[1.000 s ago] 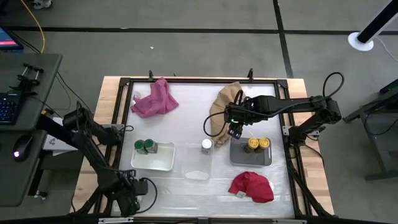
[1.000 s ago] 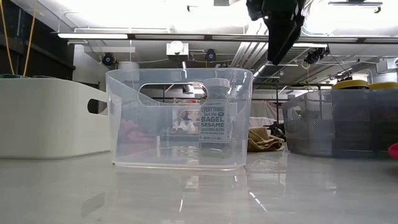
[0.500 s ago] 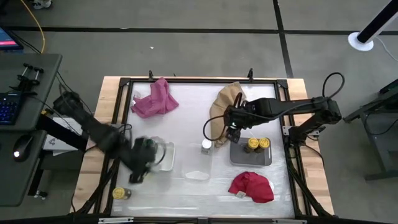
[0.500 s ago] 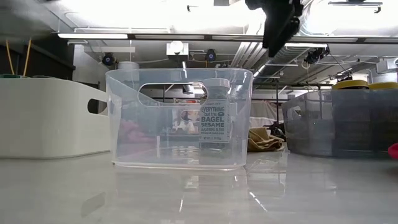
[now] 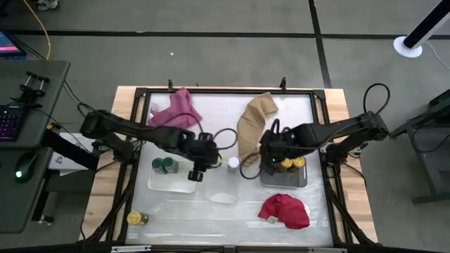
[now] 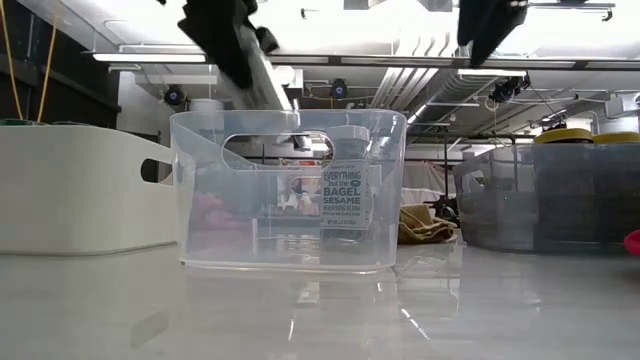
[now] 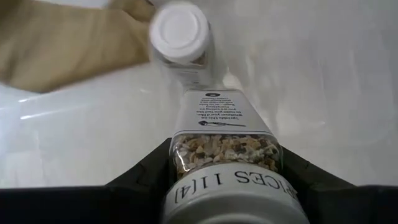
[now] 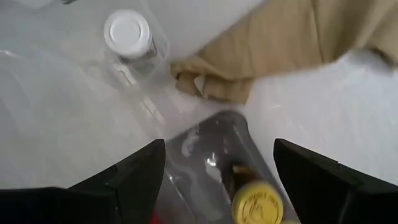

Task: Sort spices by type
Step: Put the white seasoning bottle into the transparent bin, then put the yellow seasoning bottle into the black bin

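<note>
A yellow-lidded jar (image 5: 133,218) stands alone at the table's 7 o'clock corner, well apart from every tray. At 9 o'clock of the table centre, the white tray (image 5: 177,184) holds 2 green-lidded jars (image 5: 165,165) side by side in its left end. The left gripper (image 5: 197,171) hangs above the right end of this tray, with the left arm reaching in from 9 o'clock. In the left wrist view its fingers (image 7: 138,174) are clamped on a clear jar of coarse seasoning (image 7: 225,149), which lies lengthwise between them. The pink cloth (image 5: 174,111) lies at 11 o'clock. Near the table centre, 1 white-lidded clear jar (image 5: 233,164) stands upright in the back of the clear bin (image 5: 223,190); in the low view its label is readable through the bin wall. The tan cloth (image 5: 254,124) lies at 12 o'clock, its lower edge just beside that jar. The right gripper (image 5: 269,159) hovers at the left edge of the grey tray (image 5: 283,179), at 3 o'clock of the white-lidded jar. Its fingers (image 8: 140,171) are spread wide with nothing between them. The grey tray holds 2 yellow-lidded amber jars (image 5: 293,163) at its back edge. The red cloth (image 5: 285,210) lies at 5 o'clock, just in front of the grey tray.
</note>
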Available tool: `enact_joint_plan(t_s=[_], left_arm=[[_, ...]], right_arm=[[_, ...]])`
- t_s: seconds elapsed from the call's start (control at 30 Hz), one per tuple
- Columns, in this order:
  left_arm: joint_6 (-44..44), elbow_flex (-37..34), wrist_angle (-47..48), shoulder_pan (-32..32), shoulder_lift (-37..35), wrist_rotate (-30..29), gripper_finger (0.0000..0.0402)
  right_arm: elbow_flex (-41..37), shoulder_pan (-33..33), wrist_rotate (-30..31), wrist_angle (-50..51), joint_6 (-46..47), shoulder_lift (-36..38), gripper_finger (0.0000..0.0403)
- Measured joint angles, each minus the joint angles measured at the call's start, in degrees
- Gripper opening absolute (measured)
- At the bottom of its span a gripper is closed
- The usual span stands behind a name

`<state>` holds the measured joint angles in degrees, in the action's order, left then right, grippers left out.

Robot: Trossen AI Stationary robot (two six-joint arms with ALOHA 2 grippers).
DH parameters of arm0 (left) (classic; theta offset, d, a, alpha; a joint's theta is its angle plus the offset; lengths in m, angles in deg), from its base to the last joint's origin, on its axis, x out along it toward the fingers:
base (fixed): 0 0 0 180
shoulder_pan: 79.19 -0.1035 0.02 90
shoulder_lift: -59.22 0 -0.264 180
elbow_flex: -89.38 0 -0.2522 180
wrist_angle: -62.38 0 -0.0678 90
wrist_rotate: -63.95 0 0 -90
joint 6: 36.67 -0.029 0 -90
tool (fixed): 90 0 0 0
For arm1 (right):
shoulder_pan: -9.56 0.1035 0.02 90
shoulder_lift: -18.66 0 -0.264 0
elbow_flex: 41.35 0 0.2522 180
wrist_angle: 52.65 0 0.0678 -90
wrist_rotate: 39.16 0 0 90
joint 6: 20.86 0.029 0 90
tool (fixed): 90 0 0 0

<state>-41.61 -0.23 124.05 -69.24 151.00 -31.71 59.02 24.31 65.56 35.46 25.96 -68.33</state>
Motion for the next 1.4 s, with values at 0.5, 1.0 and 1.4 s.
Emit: enact_joint_plan(t_s=[0.5, 1.0, 1.4], left_arm=[[-3.7, 0.1, -2.4, -1.6, 8.6, 0.6, 0.0164], [-5.7, 0.1, -4.2, -2.5, 10.8, -1.1, 0.0258], [-7.1, 2.9, -0.7, -3.3, 8.3, -0.9, 0.0265]], right_arm=[[0.0, 5.3, 1.8, 3.0, 11.3, 0.4, 0.0296], [0.0, 5.2, 3.7, 2.8, 10.7, 0.4, 0.0296], [0.0, 5.1, 6.0, 2.4, 8.5, 0.4, 0.0296]])
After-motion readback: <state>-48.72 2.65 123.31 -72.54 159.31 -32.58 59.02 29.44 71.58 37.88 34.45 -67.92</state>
